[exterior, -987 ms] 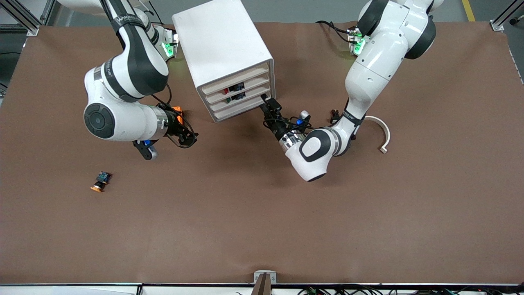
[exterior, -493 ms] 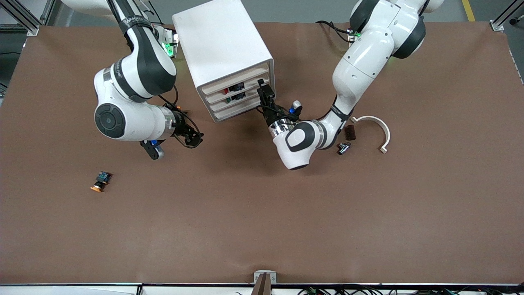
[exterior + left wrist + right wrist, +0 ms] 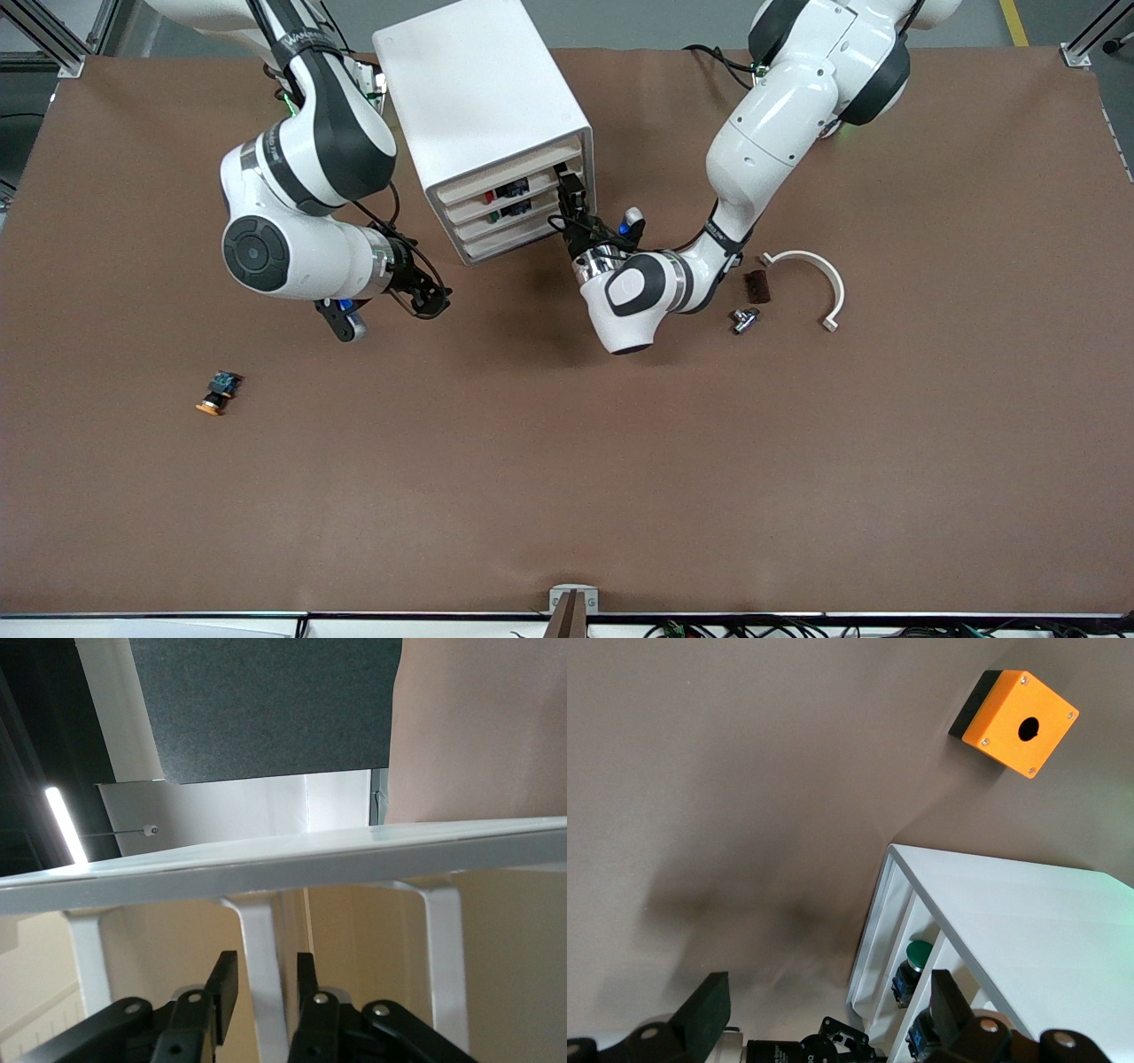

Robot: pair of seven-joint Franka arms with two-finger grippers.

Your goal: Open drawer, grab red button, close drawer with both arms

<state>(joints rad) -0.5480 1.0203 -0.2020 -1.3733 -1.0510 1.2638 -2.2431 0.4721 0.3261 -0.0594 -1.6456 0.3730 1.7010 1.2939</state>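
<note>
The white cabinet (image 3: 478, 89) stands at the table's back with four drawers; the second highest drawer (image 3: 542, 180) is shut. The red-capped button (image 3: 489, 197) shows through its front. My left gripper (image 3: 570, 188) is at the drawer fronts, at the cabinet's corner toward the left arm's end. In the left wrist view the left gripper (image 3: 266, 967) is open, with a white upright rib (image 3: 259, 926) of a drawer front between its fingers and a gap on each side. My right gripper (image 3: 431, 301) is open and empty over the table beside the cabinet, and its fingers are wide apart in the right wrist view (image 3: 828, 988).
An orange box (image 3: 1015, 722) lies beside the cabinet. A green-capped button (image 3: 919, 952) sits in a lower drawer. An orange-capped button (image 3: 215, 394) lies toward the right arm's end. A white curved piece (image 3: 819, 270), a brown block (image 3: 756, 285) and a small metal part (image 3: 742, 319) lie toward the left arm's end.
My left gripper has moved level to near the second highest drawer. My right arm has shifted toward the cabinet.
</note>
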